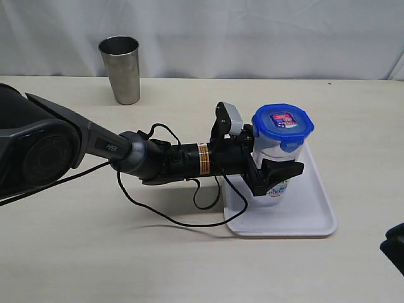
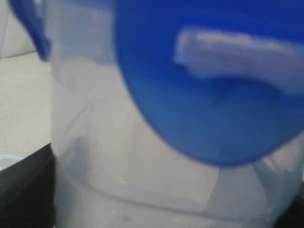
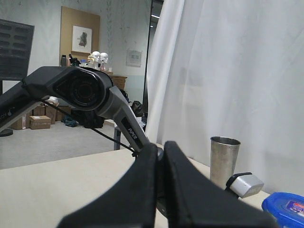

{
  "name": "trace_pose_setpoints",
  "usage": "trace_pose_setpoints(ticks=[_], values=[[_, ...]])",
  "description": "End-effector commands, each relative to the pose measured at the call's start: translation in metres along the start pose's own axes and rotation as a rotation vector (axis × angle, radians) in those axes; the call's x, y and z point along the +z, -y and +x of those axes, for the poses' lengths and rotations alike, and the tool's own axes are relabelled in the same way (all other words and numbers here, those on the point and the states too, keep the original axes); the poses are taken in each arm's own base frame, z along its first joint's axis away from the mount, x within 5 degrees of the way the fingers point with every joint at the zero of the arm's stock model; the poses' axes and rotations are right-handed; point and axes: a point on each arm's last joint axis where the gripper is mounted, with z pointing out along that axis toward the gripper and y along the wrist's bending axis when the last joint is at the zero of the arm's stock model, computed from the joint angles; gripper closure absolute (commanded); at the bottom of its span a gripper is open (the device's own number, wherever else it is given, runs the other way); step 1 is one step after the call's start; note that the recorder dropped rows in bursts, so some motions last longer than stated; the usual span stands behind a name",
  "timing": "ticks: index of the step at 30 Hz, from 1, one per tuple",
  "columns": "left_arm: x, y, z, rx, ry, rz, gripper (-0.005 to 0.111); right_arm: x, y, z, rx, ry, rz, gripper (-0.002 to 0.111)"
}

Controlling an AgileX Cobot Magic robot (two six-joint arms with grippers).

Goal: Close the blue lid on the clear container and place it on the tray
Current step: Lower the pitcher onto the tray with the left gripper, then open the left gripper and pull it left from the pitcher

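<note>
A cream tabletop [image 1: 95, 252] fills the scene. At its near right corner only a dark sliver of the right gripper [image 3: 159, 154] shows from outside; its own wrist camera shows its two black fingers pressed together with nothing between them. Just behind it, toward the right edge, the tray [image 1: 315, 218] lies flat on the table. The clear container [image 1: 271, 189] stands upright on the tray's left part, with the blue lid [image 1: 283, 123] sitting on top, sticker facing up. The left arm [image 1: 158, 158] stretches in from the left edge, a black cable looping under it, and the left gripper [image 1: 279, 165] is closed around the container's body below the lid; its wrist camera shows only a blurred close view of blue plastic and clear wall. Near the far edge, left of centre, stands a steel tumbler [image 1: 120, 68]. A white curtain [image 1: 252, 38] hangs behind the table. Past the curtain's edge, the right wrist camera shows a room with cardboard boxes, mannequin heads and a framed picture.
</note>
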Motion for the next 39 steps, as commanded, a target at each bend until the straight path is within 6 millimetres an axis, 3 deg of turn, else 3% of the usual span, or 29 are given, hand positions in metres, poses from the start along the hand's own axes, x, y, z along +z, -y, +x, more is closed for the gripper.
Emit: trace_pose_setpoints(ticks=[1,15,22,39], values=[[0.000,-0.001,-0.008,0.013,0.028,-0.001,0.029,-0.001,0.000,0.001,-0.008,-0.001,0.001,0.104],[0.000,0.000,-0.005,0.044,-0.004,0.016,0.027,-0.001,0.000,0.001,-0.008,-0.001,0.001,0.104],[0.000,0.001,-0.004,0.073,-0.015,0.019,0.002,-0.001,0.000,0.001,-0.008,-0.001,0.001,0.104],[-0.032,-0.015,-0.001,0.130,-0.086,0.148,0.002,-0.001,0.000,0.001,-0.008,-0.001,0.001,0.104]])
